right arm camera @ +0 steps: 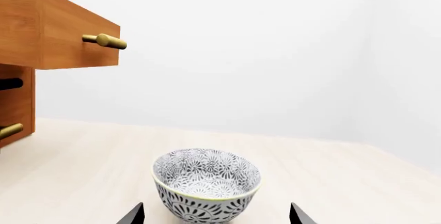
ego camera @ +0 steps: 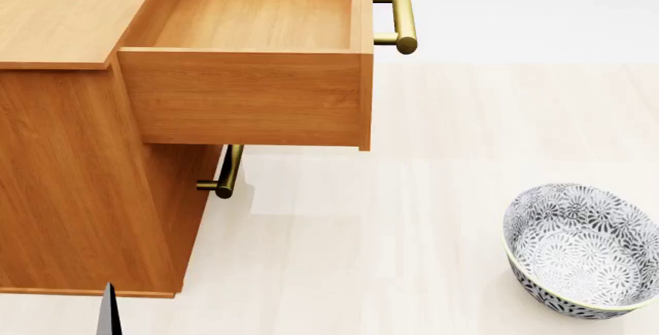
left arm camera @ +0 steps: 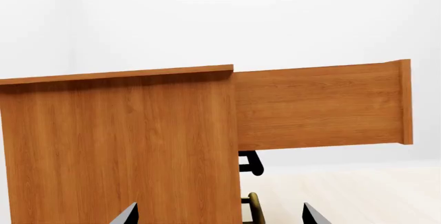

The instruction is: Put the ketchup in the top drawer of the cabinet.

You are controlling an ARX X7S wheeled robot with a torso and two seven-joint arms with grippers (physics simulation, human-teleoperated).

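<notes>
in the right wrist view the right gripper (right arm camera: 217, 219) shows two dark fingertips spread wide with nothing between them, released, and the patterned bowl (right arm camera: 206, 184) sits on the pale floor (right arm camera: 344, 182) just ahead of them. the left gripper (left arm camera: 219, 216) likewise has its tips held apart and empty, close to the side of the cabinet (left arm camera: 117, 146). in the head view only a dark sliver of the left arm shows at the bottom edge. farther on, the top drawer (ego camera: 247, 96) stands pulled out, its inside bare, brass handle (ego camera: 402, 18) at the front; the lower drawer's handle (ego camera: 227, 173) sits beneath it. the ketchup appears in no view, so its place relative to either claw cannot be told.
</notes>
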